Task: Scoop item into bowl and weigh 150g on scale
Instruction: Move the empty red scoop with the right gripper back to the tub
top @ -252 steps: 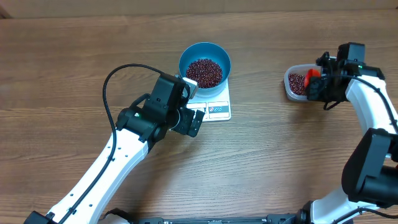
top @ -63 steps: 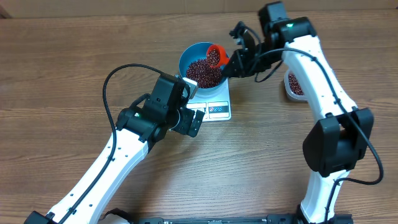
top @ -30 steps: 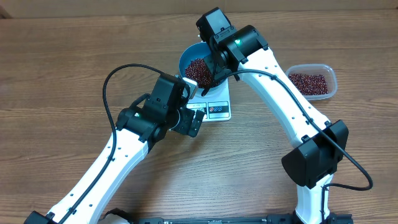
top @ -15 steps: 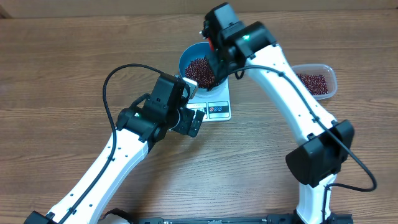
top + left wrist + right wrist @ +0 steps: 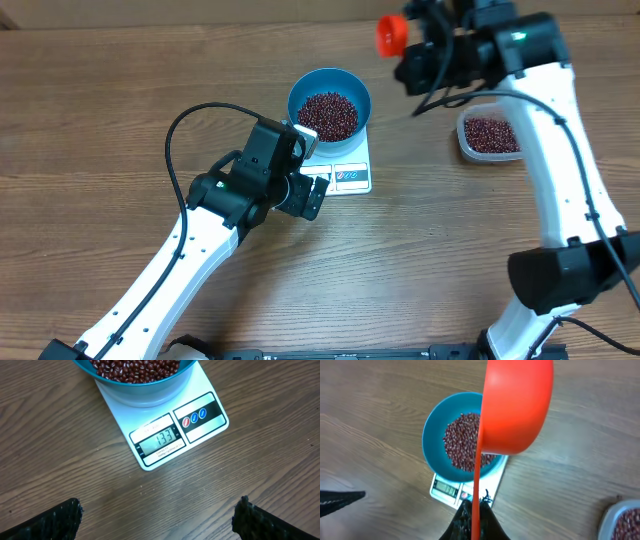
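The blue bowl [image 5: 298, 93] stands on the white scale [image 5: 350, 176], filled with dark red beans [image 5: 330, 115]. In the left wrist view the scale [image 5: 200, 427] has its display lit and the bowl [image 5: 145, 390] sits at the top edge. My left gripper [image 5: 308, 192] is open just in front of the scale, its fingers [image 5: 52, 520] far apart over bare wood. My right gripper [image 5: 415, 48] is shut on the handle of an orange-red scoop [image 5: 390, 33], held high to the right of the bowl. From the right wrist, the scoop [image 5: 517, 407] shows its outside only, above the bowl [image 5: 432, 435].
A clear plastic tub [image 5: 466, 140] holding more beans [image 5: 490, 133] sits on the table at the right, under the right arm. It shows at the lower right corner of the right wrist view as the tub [image 5: 610, 520]. The left arm's black cable loops left of the scale.
My right gripper has lifted the scoop off the bowl and carried it right and toward the back of the table. The left arm and the bowl have not moved.
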Available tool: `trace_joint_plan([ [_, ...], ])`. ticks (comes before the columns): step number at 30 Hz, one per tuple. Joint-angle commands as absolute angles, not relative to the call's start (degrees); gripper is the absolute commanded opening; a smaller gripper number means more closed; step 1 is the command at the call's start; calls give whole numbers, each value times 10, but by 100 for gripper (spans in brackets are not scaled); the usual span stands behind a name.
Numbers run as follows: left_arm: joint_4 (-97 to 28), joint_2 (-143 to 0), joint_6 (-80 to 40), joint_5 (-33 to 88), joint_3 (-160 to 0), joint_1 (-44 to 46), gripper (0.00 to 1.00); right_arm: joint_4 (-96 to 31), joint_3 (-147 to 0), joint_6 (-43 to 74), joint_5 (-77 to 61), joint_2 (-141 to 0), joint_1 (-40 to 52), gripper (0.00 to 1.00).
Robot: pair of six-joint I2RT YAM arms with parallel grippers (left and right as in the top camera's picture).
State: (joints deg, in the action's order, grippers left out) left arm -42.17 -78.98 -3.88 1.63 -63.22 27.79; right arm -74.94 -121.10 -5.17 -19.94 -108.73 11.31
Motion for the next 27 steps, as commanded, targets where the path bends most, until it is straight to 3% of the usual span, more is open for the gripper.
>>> trace_joint_plan([
  [1, -421, -791, -25, 15, -630, 282, 100, -770, -1227, -86, -281, -1063, 61, 4],
  [8, -421, -791, -25, 15, -630, 282, 99, -858, -1227, -118, -285, -1059, -44, 4],
  [14, -421, -791, -25, 15, -630, 282, 99, -906, -1222, -121, -194, -1059, -110, 4],
  [27, -421, -791, -25, 15, -630, 282, 99, -823, -1028, -120, -51, -1066, -129, 4],
])
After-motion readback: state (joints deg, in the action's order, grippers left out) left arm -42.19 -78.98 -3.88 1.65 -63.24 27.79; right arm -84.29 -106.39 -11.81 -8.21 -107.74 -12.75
